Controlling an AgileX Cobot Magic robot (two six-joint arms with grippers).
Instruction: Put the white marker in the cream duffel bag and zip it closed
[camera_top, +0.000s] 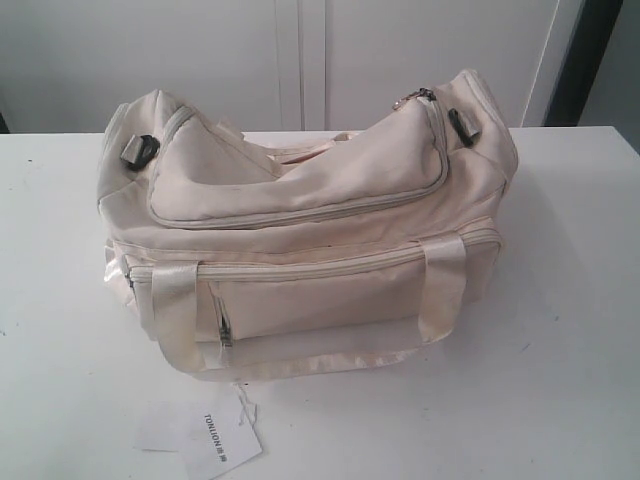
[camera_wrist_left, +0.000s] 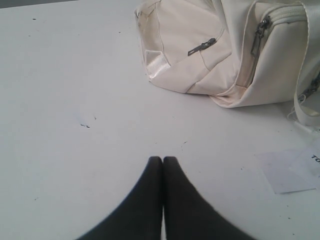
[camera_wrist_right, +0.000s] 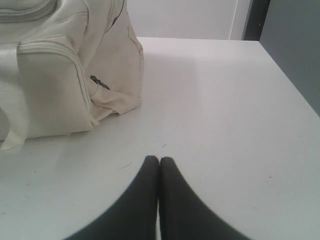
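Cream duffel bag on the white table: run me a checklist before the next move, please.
1. Cream fabric duffel bag sits upright on the white table: ok.
2. Its curved top zipper looks shut along the visible run: ok.
3. White marker inside the bag: cannot tell; none in view.
4. Left gripper shut, empty, clear of bag: ok.
5. Right gripper shut, empty, clear of bag: ok.

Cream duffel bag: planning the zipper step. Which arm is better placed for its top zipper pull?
Likely right: the metal zipper pull sits at the cream fabric duffel bag's end on the right arm's side.
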